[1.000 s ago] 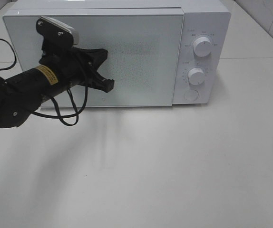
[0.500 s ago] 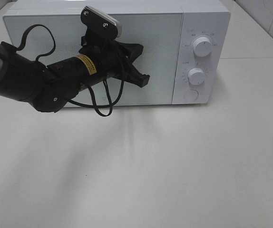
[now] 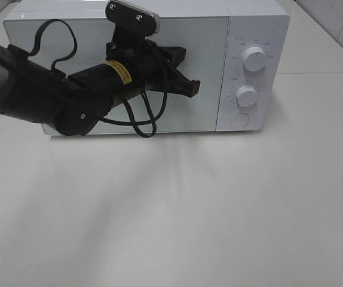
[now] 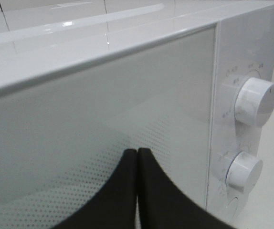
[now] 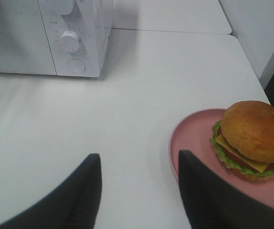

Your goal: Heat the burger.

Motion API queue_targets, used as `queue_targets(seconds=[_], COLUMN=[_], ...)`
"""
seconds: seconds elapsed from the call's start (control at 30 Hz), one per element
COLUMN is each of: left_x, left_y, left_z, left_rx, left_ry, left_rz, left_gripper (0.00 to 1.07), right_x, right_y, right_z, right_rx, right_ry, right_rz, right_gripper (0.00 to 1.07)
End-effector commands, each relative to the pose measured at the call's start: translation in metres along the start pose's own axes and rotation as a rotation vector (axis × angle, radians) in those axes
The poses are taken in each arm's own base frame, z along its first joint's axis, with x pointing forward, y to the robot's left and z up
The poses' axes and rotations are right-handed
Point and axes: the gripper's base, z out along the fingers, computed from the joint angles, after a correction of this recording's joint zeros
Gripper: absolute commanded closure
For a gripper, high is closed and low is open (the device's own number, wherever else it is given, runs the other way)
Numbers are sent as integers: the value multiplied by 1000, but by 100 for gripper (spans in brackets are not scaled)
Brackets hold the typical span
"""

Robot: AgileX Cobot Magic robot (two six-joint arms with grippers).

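Observation:
The burger (image 5: pixel 254 137), with a golden-brown bun and green, yellow and red filling, lies on a round pink plate (image 5: pixel 190 141); only the right wrist view shows it. My right gripper (image 5: pixel 139 157) hovers open over the white table beside the plate, with nothing between its fingers. My left gripper (image 3: pixel 186 72) is shut and empty, held in front of the closed glass door (image 3: pixel 207 60) of the white microwave (image 3: pixel 261 18), towards its right side. In the left wrist view its fingertips (image 4: pixel 137 152) press together before the door (image 4: pixel 103 109). Whether they touch the door I cannot tell.
The microwave's panel carries two white knobs (image 3: pixel 254 58) (image 3: pixel 246 95) and a round button (image 3: pixel 239 119). The left arm and its looping cable (image 3: pixel 144 122) cross the door's left half. The right arm is outside the exterior high view.
The left arm has swept to the right along the front of the microwave door and risen a little, with its gripper staying shut. The right gripper's opening has not changed.

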Motion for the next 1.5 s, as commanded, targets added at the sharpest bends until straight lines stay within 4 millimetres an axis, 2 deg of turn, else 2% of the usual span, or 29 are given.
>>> queue_targets(seconds=[0.03,0.1,0.17,0.27,0.33,0.37,0.43,0.6,0.63,0.87,0.93,1.03,1.1,1.23,1.27,1.3,1.33,1.37,1.4,1.43,1.47,1.5], left_x=[-28,-32,-49,-53,-68,-68,-85,-98,-105,-118,-124,-125,-126,-123,-121,-121,-120,-119,-119,-118,-118,-118], left_y=[4,3,-6,-8,-15,-15,-27,-39,-44,-52,-55,-56,-53,-52,-51,-51,-51,-50,-50,-50,-50,-50], left_z=[-4,-5,-12,-14,-21,-21,-31,-44,-52,-77,-90,-94,-108,-118,-124,-124,-126,-133,-133,-138,-138,-140], left_rx=[-41,-39,-12,-5,17,17,54,96,116,156,171,175,170,165,163,163,161,160,160,152,152,147], left_ry=[-31,-31,-30,-30,-35,-35,-29,29,74,226,298,318,433,529,599,599,625,678,678,724,724,739], left_rz=[-56,-56,-51,-51,-46,-46,-38,-17,-5,22,28,29,-4,-17,-24,-24,-28,-44,-44,-72,-72,-83], left_gripper=[107,107,107,107,107,107,107,107,107,107,107,107,107,103,92,92,84,58,58,27,27,14], right_x=[1,1,1,1,1,1,1,1,1,1,1,1,1,1,1,1,1,1,1,1,1,1], right_y=[0,0,0,0,0,0,0,0,0,0,0,0,0,0,0,0,0,0,0,0,0,0], right_z=[-4,-4,-4,-4,-4,-4,-4,-4,-4,-4,-4,-4,-4,-4,-4,-4,-4,-4,-4,-4,-4,-4], right_rx=[-1,-1,-1,-1,-1,-1,-1,-1,-1,-1,-1,-1,-1,-1,-1,-1,-1,-1,-1,-1,-1,-1], right_ry=[-37,-37,-37,-37,-37,-37,-37,-37,-37,-37,-37,-37,-37,-37,-37,-37,-37,-37,-37,-37,-37,-37], right_rz=[7,7,8,7,7,7,7,7,7,7,7,7,7,7,7,7,7,7,7,6,6,6], right_gripper=[56,56,56,56,56,56,56,56,56,56,56,56,56,56,56,56,56,56,56,56,56,56])
